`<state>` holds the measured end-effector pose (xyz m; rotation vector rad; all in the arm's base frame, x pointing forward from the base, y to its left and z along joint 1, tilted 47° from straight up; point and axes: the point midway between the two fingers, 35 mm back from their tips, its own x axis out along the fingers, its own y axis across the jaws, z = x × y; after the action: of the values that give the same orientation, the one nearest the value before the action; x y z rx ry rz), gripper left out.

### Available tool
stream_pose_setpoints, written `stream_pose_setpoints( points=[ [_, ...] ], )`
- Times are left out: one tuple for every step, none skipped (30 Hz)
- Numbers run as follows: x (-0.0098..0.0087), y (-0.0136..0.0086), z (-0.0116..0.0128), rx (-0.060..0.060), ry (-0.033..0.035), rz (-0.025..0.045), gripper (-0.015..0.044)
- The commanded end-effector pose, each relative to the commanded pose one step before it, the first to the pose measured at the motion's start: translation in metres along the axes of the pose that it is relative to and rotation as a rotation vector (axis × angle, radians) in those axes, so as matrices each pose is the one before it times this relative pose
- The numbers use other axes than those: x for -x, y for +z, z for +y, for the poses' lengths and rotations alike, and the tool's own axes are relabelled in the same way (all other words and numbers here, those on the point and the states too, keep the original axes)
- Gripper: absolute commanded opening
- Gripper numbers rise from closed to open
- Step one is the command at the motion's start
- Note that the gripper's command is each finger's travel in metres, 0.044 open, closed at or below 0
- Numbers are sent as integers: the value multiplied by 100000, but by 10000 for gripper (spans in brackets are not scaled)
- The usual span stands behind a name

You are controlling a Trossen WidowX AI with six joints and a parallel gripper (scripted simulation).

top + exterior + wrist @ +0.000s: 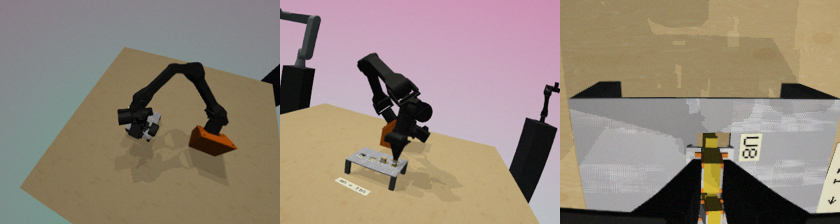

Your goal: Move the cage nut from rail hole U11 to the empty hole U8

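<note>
In the wrist view, the gripper (395,160) (711,167) grips the cage nut (395,163) (712,175) over the U8 hole (722,139), beside its label (750,147). It appears out of U11; square seating, wing check, release and retreat seem left.

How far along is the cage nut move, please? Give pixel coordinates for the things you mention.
Looks partly done: the nut is out of U11 and carried to the rail plate (376,162) (635,165) end beside the U8 label (750,147). In hand: the gripper (143,134) (395,160) (711,167) holds the cage nut (712,177) at that hole, part of which still shows open. Left: seating it square, wings open underneath, then releasing and withdrawing.
</note>
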<state>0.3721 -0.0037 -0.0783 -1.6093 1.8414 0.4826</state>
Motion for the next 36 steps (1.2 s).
stream_pose_setpoints(
  points=[
    [-114, 121, 25, -216, 1062, -181, 26],
    [-9, 6, -7, 0, 173, 3, 26],
    [-1, 0, -1, 0, 27, 0, 26],
    [-1, 1, -3, 0, 54, 1, 26],
    [-2, 1, -4, 0, 83, 1, 26],
    [-2, 1, -5, 1, 105, 1, 26],
    [-3, 2, -6, 1, 128, 1, 26],
    [-1, 0, -1, 0, 26, 0, 26],
    [0, 0, -1, 0, 27, 0, 26],
    [-1, 1, -3, 0, 54, 0, 26],
    [-1, 1, -4, 1, 82, 0, 26],
    [-2, 1, -6, 1, 105, 1, 26],
    [-2, 1, -7, 1, 129, 1, 26],
    [-2, 1, -8, 1, 151, 1, 26],
    [-2, 1, -9, 1, 164, 1, 26],
    [-2, 1, -9, 1, 168, 1, 26],
    [-2, 1, -9, 1, 168, 1, 26],
    [-2, 1, -9, 1, 168, 2, 26],
    [-2, 1, -9, 1, 168, 2, 26],
    [-2, 1, -8, 1, 169, 2, 26],
    [-2, 1, -8, 1, 169, 2, 26],
    [-2, 1, -8, 1, 169, 2, 26],
    [0, 0, -2, 0, 27, 0, 26],
    [0, 0, -2, 0, 27, 0, 26],
    [-1, 1, -3, 0, 52, 0, 26],
    [-1, 1, -4, 1, 78, 1, 26],
    [-2, 1, -6, 1, 104, 1, 26],
    [-2, 2, -7, 1, 131, 1, 26],
    [-2, 2, -8, 1, 155, 1, 26],
    [-3, 2, -9, 1, 166, 1, 26],
    [-3, 2, -9, 1, 167, 2, 26],
    [-3, 2, -9, 1, 168, 2, 26],
    [-2, 2, -9, 1, 168, 2, 26],
    [-3, 3, -9, 1, 159, 2, 26],
    [-3, 3, -9, 1, 159, 2, 26],
    [-3, 3, -9, 1, 159, 2, 26]
  ],
)
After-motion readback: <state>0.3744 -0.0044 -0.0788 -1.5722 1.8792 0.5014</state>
